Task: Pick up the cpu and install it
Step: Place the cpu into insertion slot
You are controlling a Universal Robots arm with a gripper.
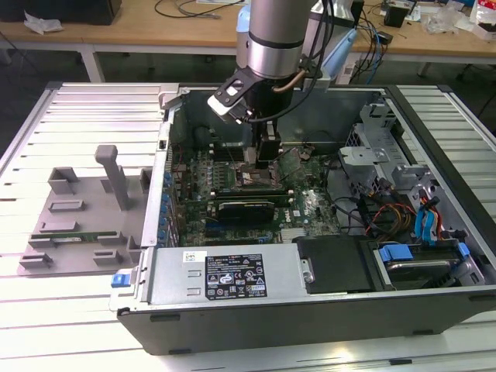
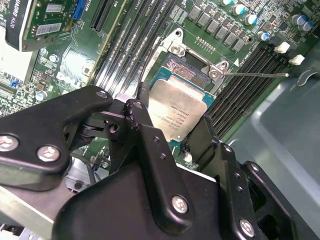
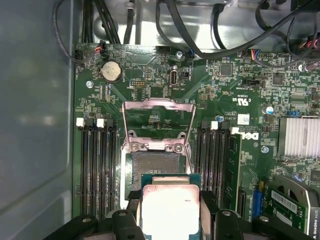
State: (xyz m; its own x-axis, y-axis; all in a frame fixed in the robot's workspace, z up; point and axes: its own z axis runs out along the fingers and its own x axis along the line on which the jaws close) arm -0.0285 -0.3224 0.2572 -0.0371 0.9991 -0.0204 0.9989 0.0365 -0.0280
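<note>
Exterior view: the gripper (image 1: 262, 159) hangs inside the open case (image 1: 434, 310), above the middle of the motherboard (image 1: 310, 205). Second wrist view: the fingers (image 2: 141, 122) are drawn in narrow on two opposite edges of the cpu (image 2: 180, 112). The cpu is carried metal side up, partly over the open socket (image 2: 189, 67) and apparently not seated. Whether it touches the frame cannot be told. First wrist view: the cpu (image 3: 170, 212) sits between the fingers (image 3: 131, 200) at the socket (image 3: 152, 165) edge nearest the gripper. The load plate (image 3: 157, 120) is raised, and bare contacts are exposed beyond the chip. Judgement: pickup is complete and the step in hand is placement into the socket. Placement calls for the cpu to be centred over the frame, square to it and level, then set down without force. A tilted or offset chip would likely bend the contacts.
</note>
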